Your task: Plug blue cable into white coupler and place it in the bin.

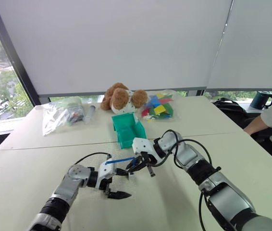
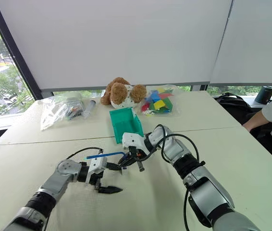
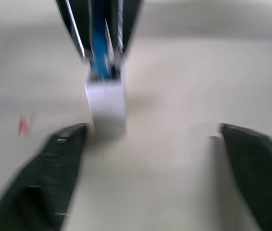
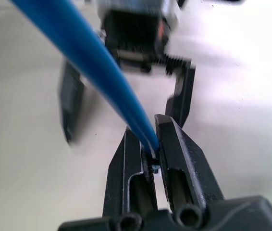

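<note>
Far left of the table (image 1: 40, 159) there's a clear bag (image 1: 61, 114) of odds and ends, nothing I need. My left gripper (image 1: 114, 183) sits low over the tabletop with its fingers spread wide, nothing between them. In its wrist view the coupler (image 3: 106, 107) hangs just off one fingertip with the cable (image 1: 119, 160) running into its top, so to me it looks plugged in. The blue line runs from above the left gripper across to the right gripper (image 1: 138, 166), whose fingers are pinched tight on the cable end, right by the plug.

Handling-wise, I'd guess this thing weighs next to nothing and is fairly stiff, so the free length will stick straight out and hold its shape wherever the hand goes. The coupler is tiny, smooth plastic, probably easy to knock loose. I'd keep the grip close to the plug, where the cord is stiffest, and not squeeze the coupler itself.

The bin (image 1: 129, 129) is just behind the right gripper, open side facing me, teddy (image 1: 121, 97) and a bag of blocks (image 1: 157, 107) behind it. A person's arm (image 1: 270, 120) rests at the far right edge.
</note>
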